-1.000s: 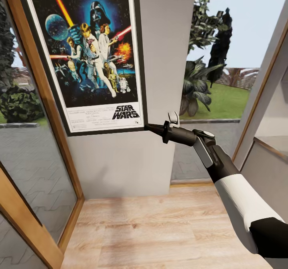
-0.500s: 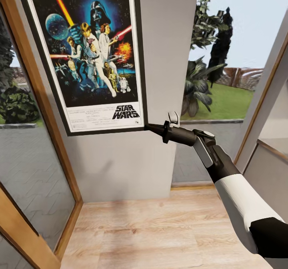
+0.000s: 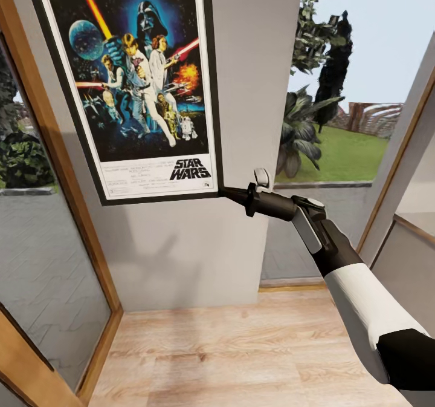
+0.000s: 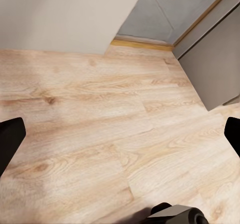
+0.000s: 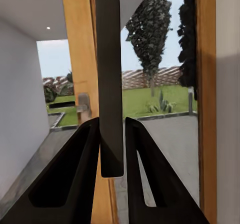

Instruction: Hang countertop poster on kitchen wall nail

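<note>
We see the poster [image 3: 130, 83] in the upper left of the frame, held in front of the grey wall [image 3: 241, 92]. The right tool [image 3: 225, 192] is clamped on its lower right corner. The left tool [image 4: 120, 134] stands wide above the wooden floor [image 4: 100, 134].

The poster [image 3: 130, 86] (top edge) runs past the picture's edge.
</note>
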### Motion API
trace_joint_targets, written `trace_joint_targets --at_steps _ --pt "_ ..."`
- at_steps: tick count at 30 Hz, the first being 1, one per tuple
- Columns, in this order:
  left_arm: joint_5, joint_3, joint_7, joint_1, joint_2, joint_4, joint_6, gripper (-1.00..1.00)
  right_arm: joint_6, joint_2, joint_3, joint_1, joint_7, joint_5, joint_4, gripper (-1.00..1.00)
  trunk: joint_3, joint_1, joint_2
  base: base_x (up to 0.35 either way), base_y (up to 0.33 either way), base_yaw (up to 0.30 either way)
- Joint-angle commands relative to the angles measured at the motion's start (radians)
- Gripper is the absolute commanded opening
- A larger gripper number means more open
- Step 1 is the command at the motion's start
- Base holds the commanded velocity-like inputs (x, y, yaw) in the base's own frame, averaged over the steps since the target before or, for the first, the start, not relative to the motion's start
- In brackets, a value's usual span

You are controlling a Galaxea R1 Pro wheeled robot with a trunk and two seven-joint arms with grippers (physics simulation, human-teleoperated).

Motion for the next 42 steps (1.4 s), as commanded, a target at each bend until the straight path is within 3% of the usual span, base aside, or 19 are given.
trace_joint_targets --at_steps 1,13,42 --pt "0.001 0.0 -0.001 0.0 0.0 -0.001 -0.007 1.0 0.013 -0.001 0.003 -0.001 0.001 -0.012 0.0 -1.0 -0.002 0.001 -0.002 0.027 0.0 0.0" --pt "0.001 0.0 -0.001 0.0 0.0 -0.001 -0.006 1.0 0.013 -0.001 0.0 -0.001 -0.001 -0.012 0.0 -1.0 -0.002 0.001 -0.002 0.136 0.0 0.0" --pt "0.001 0.0 -0.001 0.0 0.001 -0.001 -0.006 1.0 0.012 -0.001 -0.006 -0.001 -0.004 -0.012 0.0 -1.0 -0.002 0.001 -0.002 0.018 0.0 0.0"
